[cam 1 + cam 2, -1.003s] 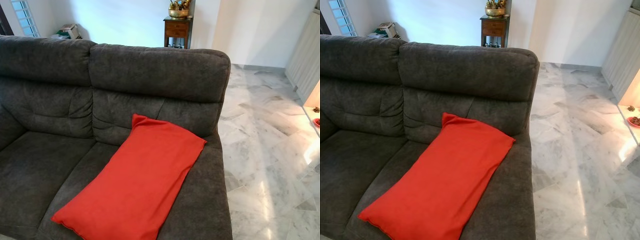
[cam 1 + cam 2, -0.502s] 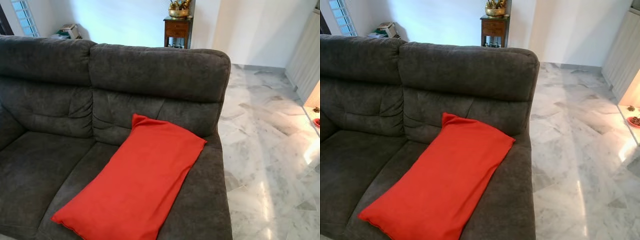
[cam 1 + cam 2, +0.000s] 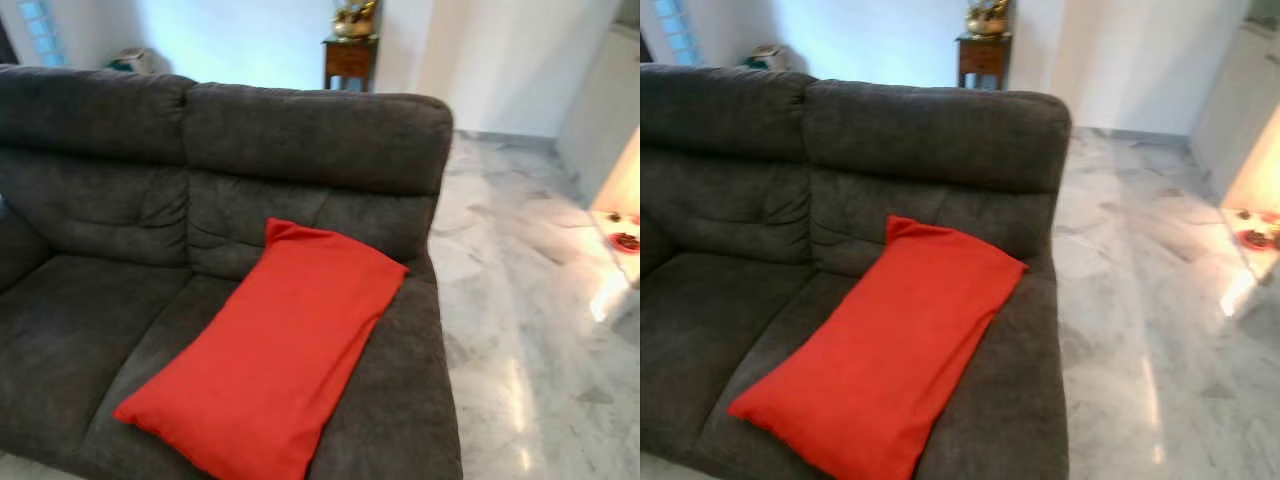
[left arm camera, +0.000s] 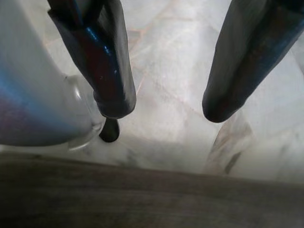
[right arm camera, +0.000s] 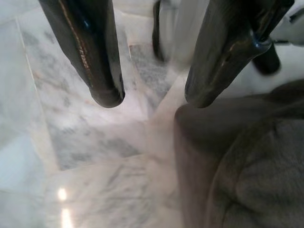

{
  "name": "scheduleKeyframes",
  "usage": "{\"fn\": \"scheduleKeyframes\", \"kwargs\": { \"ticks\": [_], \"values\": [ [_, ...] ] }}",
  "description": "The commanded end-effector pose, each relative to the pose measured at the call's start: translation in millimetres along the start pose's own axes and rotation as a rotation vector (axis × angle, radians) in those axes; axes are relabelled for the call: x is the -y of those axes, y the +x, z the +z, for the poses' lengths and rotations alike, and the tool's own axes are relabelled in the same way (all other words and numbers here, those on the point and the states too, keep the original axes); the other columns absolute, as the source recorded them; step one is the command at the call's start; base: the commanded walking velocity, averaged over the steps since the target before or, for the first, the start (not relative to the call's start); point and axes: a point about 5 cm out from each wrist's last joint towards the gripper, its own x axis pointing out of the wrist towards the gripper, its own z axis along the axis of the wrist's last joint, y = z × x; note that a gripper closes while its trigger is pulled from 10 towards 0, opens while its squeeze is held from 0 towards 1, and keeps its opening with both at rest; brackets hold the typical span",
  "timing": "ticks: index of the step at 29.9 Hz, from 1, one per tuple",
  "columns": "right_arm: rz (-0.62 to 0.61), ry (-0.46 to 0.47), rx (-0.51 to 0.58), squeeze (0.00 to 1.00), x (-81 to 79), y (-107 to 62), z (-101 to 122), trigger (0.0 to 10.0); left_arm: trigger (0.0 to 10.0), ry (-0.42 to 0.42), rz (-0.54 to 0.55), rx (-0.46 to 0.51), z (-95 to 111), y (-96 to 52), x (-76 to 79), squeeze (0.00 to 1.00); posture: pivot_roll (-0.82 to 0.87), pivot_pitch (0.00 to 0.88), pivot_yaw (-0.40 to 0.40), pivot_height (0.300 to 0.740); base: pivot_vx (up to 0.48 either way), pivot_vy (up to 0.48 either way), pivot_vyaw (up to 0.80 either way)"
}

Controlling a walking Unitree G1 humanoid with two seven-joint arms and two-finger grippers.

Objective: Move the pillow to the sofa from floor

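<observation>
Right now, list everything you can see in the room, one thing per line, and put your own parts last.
pillow: one, red, lying slantwise on the sofa's right seat, top corner against the backrest
sofa: one, dark grey, fills the left and middle of the eye views
floor: white and grey marble, right of the sofa
cabinet: one, dark wood, at the far wall behind the sofa
bowl: one, brass-coloured, on the cabinet, blurred
dish: one, red, at the far right edge, contents unclear
left gripper: one, black fingers, jaws open, hanging over the floor
right gripper: one, black fingers, jaws open, over the floor beside grey upholstery
</observation>
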Motion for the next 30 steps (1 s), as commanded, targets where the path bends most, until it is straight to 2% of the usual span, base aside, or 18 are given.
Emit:
{"fn": "scheduleKeyframes", "kwargs": {
  "ticks": [1, 17, 30],
  "values": [
    [0.003, 0.007, 0.043, 0.0, -1.9, 3.3, 12.7, 10.0, 10.0, -0.011, -0.018, -0.09, -24.2, -6.5, 6.2, 0.0, 0.04, 0.026, 0.006, 0.74, -0.281, 0.0, 0.0],
    [0.009, 0.017, 0.044, 0.0, -2.8, 3.9, 14.1, 10.0, 10.0, -0.018, -0.014, -0.087, -25.3, -7.2, 5.8, 0.0, 0.04, 0.022, 0.005, 0.74, -0.017, 0.0, 0.0],
    [0.023, 0.012, 0.032, 0.0, -7.2, 4.8, 14.0, 10.0, 10.0, -0.003, -0.006, -0.064, -20.7, -6.4, 1.7, 0.0, 0.04, 0.005, 0.012, 0.74, 0.0, 0.0, -0.77]
  ]
}}
